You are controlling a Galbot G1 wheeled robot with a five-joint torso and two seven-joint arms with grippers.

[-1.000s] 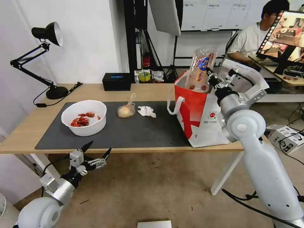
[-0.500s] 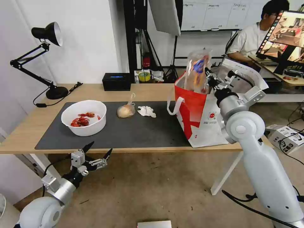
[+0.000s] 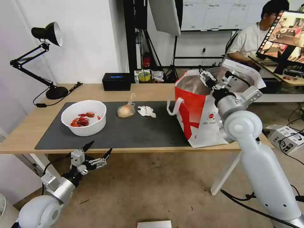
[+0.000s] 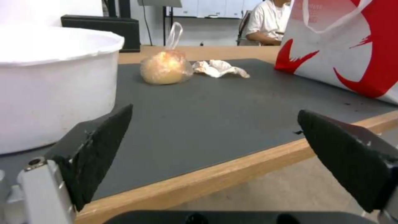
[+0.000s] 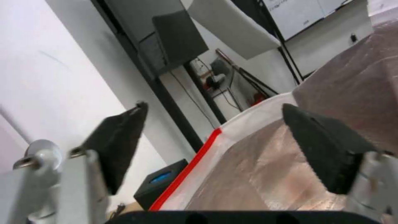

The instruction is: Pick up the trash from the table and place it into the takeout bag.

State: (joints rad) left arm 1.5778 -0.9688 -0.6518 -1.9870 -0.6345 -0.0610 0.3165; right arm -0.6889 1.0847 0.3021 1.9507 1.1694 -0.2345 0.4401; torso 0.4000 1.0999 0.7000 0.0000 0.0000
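**Right gripper over the takeout bag, jaws wide and holding nothing**

Your right gripper (image 3: 211,78) sits at the mouth of the takeout bag (image 3: 202,122), over the silver foil lining (jaws spread wide, nothing between them). The bag stands at the right end of the table (image 3: 152,91). On the dark mat you've got the white bowl (image 3: 84,117) with red crayfish shells, then the small knotted clear bag (image 3: 126,110), and the crumpled white tissue (image 3: 146,111) just beside it. Your left gripper (image 3: 93,154) hovers at the table's front edge near the bowl, fingers wide apart too, gripping nothing.
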